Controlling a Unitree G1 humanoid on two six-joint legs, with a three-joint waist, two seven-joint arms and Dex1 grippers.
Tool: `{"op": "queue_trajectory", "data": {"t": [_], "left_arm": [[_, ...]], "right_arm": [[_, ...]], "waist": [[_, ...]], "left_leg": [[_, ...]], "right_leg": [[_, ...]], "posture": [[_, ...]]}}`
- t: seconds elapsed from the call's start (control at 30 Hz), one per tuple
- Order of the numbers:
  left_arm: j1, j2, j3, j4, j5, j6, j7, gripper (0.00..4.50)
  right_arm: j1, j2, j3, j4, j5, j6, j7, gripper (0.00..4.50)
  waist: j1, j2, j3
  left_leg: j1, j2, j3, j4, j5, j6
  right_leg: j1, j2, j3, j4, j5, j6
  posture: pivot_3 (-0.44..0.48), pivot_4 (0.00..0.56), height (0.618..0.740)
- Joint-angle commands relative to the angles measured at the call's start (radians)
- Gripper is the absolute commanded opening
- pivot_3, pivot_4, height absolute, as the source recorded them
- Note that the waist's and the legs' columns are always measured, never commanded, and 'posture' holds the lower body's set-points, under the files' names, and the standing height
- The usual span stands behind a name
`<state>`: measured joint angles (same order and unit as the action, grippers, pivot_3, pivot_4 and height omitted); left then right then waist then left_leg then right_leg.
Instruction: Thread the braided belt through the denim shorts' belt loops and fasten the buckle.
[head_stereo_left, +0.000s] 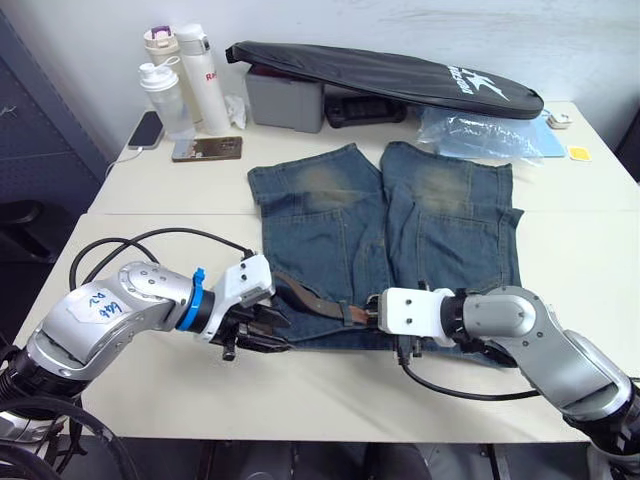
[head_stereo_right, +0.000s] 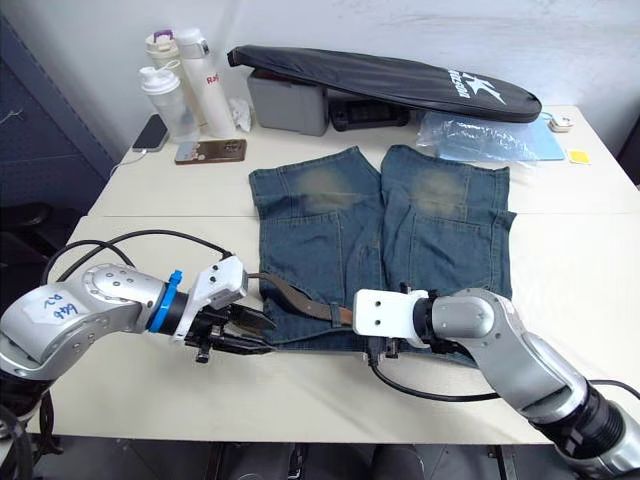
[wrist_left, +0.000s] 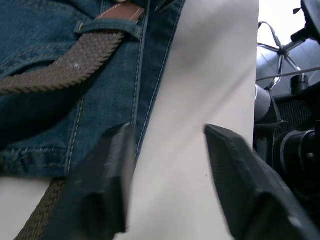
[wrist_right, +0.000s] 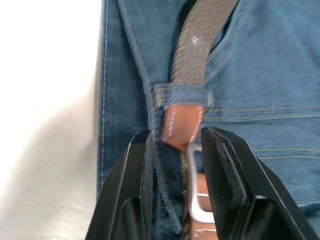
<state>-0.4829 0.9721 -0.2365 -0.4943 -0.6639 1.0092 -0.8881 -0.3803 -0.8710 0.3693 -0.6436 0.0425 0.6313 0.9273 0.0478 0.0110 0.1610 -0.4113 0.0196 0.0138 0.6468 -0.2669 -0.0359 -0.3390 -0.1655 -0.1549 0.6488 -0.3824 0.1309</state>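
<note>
The denim shorts (head_stereo_left: 385, 250) lie flat on the white table (head_stereo_left: 150, 390), waistband toward me, legs pointing to 12 o'clock. The braided belt (head_stereo_left: 310, 300) runs along the near waistband, from my left gripper (head_stereo_left: 262, 325) at about 8 o'clock of the shorts across to my right gripper (head_stereo_left: 372, 312) near the middle of the waistband.

In my right wrist view the belt passes under one of the belt loops (wrist_right: 181, 95), and its reddish-brown tip (wrist_right: 181, 125) pokes out just on my side of that loop. My right fingers (wrist_right: 227, 170) stand slightly parted on either side of the tip; I cannot tell whether they press it. The buckle (wrist_right: 197, 192) lies just on my side of the tip, between the fingers, on the denim.

My left gripper is half open, holding nothing. In its wrist view one finger (wrist_left: 107, 180) rests over the edge of the shorts and the other over bare table. The belt crosses the denim ahead of it, slipping under the same loop (wrist_left: 107, 27), and a length of it trails off the fabric edge beside that finger.

Behind the shorts, at 12 o'clock, sits a long black bag (head_stereo_left: 390, 72) on a grey box (head_stereo_left: 285, 100). Bottles (head_stereo_left: 185, 80) and a phone (head_stereo_left: 207, 149) stand at 10 o'clock, a clear plastic bag (head_stereo_left: 480, 135) at 1 o'clock.
</note>
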Motion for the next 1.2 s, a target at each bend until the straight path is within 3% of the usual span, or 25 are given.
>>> {"op": "queue_trajectory", "data": {"t": [0.03, 0.07, 0.1, 0.5, 0.63, 1.2], "left_arm": [[0.006, -0.047, 0.0, 0.011, 0.033, -0.029, 0.023, 0.63], [0.006, -0.073, 0.0, 0.019, 0.04, -0.027, 0.041, 0.2], [0.006, -0.094, -0.007, 0.026, 0.06, -0.041, 0.057, 0.08], [0.038, -0.205, -0.131, 0.074, 0.239, -0.105, 0.113, 0.08], [0.044, -0.19, -0.171, 0.095, 0.311, -0.132, 0.111, 0.08], [0.011, -0.234, -0.173, 0.123, 0.34, -0.084, 0.093, 0.08]], "right_arm": [[-0.004, -0.001, -0.036, -0.054, 0.021, 0.023, 0.008, 1.65], [-0.002, -0.003, -0.038, -0.058, 0.021, 0.028, 0.007, 1.65], [0.0, -0.007, -0.04, -0.063, 0.02, 0.033, 0.007, 1.65], [0.004, -0.024, -0.028, -0.075, -0.019, 0.051, -0.007, 1.65], [-0.008, -0.012, 0.004, -0.058, -0.057, 0.022, -0.017, 1.65], [0.001, 0.046, 0.078, 0.074, -0.191, -0.145, -0.031, 1.65]], "waist": [[0.0, 0.0, 0.0], [0.002, 0.0, 0.0], [0.003, 0.0, 0.0], [0.002, 0.0, 0.0], [0.001, 0.0, 0.0], [0.003, 0.0, -0.001]], "left_leg": [[0.0, 0.0, 0.0, 0.0, 0.0, 0.0], [0.0, 0.0, 0.0, 0.0, 0.0, 0.0], [0.0, 0.0, 0.0, 0.001, 0.0, 0.0], [0.001, 0.0, 0.001, 0.001, 0.0, 0.0], [0.002, 0.0, 0.001, 0.001, 0.0, 0.0], [0.005, 0.0, 0.005, 0.003, 0.0, 0.0]], "right_leg": [[0.0, 0.0, 0.0, 0.0, 0.0, 0.0], [0.0, 0.0, 0.0, 0.0, 0.0, 0.0], [0.0, 0.0, 0.0, 0.001, 0.0, 0.0], [0.0, 0.0, 0.001, 0.004, 0.0, 0.0], [0.0, -0.001, 0.002, 0.004, 0.0, 0.0], [0.0, -0.001, 0.007, 0.007, 0.0, 0.0]], "posture": [[0.0, 0.15, 0.645], [0.0, 0.15, 0.645], [0.0, 0.15, 0.645], [0.0, 0.15, 0.645], [0.0, 0.15, 0.645], [0.0, 0.15, 0.645]]}}
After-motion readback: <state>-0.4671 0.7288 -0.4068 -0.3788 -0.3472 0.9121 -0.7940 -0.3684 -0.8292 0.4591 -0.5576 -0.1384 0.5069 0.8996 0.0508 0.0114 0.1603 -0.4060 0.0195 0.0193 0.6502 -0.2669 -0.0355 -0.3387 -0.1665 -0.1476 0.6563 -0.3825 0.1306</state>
